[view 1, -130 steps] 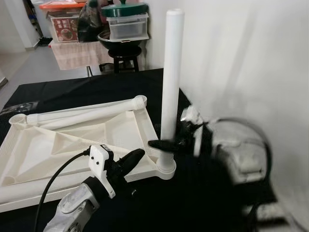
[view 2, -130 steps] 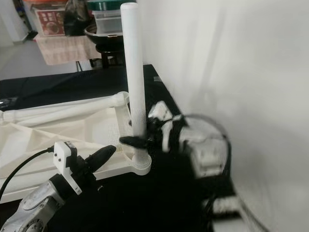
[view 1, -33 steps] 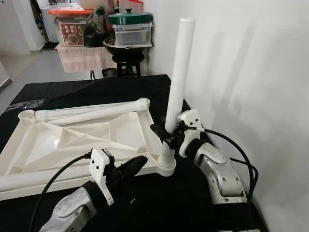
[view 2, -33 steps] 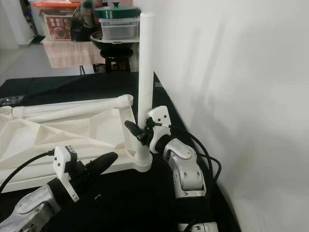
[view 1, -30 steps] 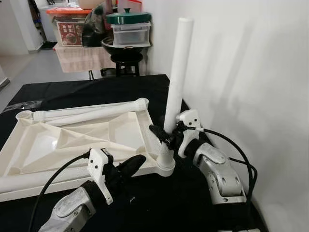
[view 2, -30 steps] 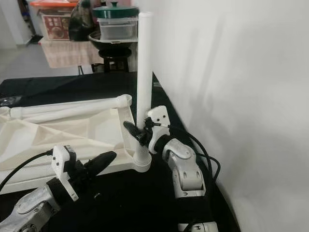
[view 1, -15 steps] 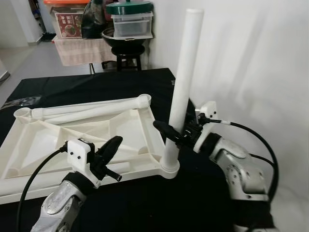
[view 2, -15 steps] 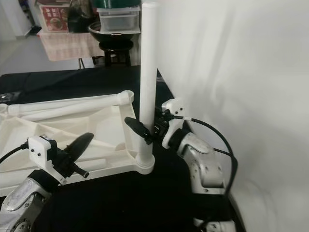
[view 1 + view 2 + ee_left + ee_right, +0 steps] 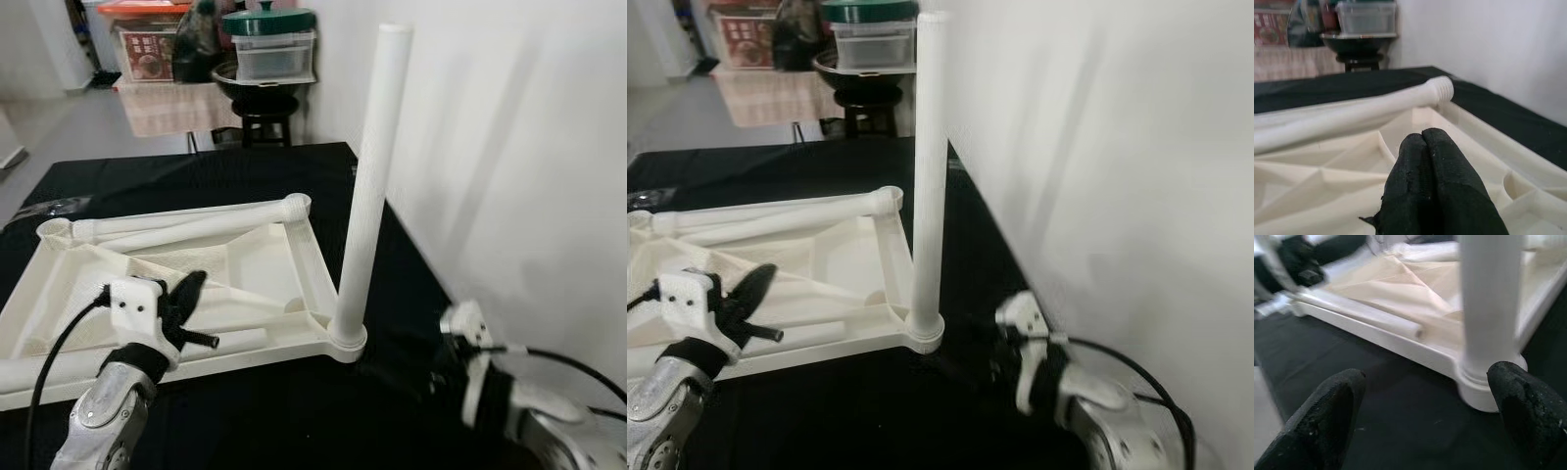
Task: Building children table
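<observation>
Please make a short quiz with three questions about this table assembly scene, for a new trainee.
1. True or false: the upright leg stands in a corner socket of the tabletop.
2. The right gripper is: A) shut on the leg; B) open, apart from the leg; C) resting on the stool.
3. Fill in: the fingers of the left gripper are ____.

Key: 1 true; 2 B; 3 shut.

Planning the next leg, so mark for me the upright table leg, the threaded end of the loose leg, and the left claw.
upright table leg (image 9: 370,186), left eye view, mid shaft.
threaded end of the loose leg (image 9: 1442,89), left wrist view, threads.
left claw (image 9: 190,289), left eye view, fingertips.
</observation>
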Available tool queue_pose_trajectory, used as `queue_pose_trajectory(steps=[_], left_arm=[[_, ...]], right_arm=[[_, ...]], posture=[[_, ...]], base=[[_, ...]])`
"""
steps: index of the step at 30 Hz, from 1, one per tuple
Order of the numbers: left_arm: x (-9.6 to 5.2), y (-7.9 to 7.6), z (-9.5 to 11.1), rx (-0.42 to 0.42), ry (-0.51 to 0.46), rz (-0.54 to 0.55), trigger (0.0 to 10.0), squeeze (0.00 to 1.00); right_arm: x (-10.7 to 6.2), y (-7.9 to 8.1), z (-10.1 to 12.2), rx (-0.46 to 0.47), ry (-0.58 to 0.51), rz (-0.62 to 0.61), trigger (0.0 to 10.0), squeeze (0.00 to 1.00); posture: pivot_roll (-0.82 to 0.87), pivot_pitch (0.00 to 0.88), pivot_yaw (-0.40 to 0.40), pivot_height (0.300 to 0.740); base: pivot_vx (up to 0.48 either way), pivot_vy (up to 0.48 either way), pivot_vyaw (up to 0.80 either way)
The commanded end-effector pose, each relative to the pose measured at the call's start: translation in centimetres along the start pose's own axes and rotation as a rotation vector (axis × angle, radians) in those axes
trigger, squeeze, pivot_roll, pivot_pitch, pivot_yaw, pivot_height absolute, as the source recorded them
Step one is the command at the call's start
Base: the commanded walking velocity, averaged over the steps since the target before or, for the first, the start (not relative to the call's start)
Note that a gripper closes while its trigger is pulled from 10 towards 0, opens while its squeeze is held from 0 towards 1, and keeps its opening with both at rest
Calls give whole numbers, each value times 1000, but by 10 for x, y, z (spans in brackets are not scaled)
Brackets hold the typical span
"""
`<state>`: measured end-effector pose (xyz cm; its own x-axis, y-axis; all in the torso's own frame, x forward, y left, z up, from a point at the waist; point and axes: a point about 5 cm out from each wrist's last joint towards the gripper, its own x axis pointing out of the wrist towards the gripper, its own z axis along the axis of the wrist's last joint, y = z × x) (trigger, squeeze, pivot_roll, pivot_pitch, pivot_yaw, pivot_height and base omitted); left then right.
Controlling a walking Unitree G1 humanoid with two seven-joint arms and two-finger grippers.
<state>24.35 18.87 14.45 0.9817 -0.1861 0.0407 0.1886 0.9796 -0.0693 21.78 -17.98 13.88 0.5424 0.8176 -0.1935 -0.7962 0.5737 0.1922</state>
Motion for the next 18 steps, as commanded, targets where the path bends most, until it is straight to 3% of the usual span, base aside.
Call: queue_pose_trajectory(steps=[1,2,3,4,6,7,18], left_arm=[[1,-6,-9,-8,57,-25,10000,0],[1,-10,-10,-14,72,-46,10000,0],[1,-10,-10,-14,72,-46,10000,0],[2,-12,-9,4,68,-56,10000,0],[2,-14,-8,17,64,-59,10000,0],[3,-15,-8,23,65,-67,10000,0],[0,-23,-7,44,93,-119,10000,0]], right_arm=[[3,11,15,-32,-36,112,10000,733],[3,14,22,-43,-52,153,10000,502],[3,14,22,-43,-52,153,10000,502],[5,17,30,-57,-64,195,10000,78],[5,19,34,-65,-69,221,10000,78],[5,23,39,-76,-75,262,10000,0],[10,33,52,-134,-54,411,10000,0]], posture=[[-110,0,-13,740],[-110,0,-16,740],[-110,0,-16,740],[-110,0,-17,740],[-110,0,-16,740],[-107,0,-17,740],[-87,0,-29,740]], base=[[0,0,0],[0,0,0],[0,0,0],[0,292,0],[0,292,0],[0,472,0],[0,472,0]])
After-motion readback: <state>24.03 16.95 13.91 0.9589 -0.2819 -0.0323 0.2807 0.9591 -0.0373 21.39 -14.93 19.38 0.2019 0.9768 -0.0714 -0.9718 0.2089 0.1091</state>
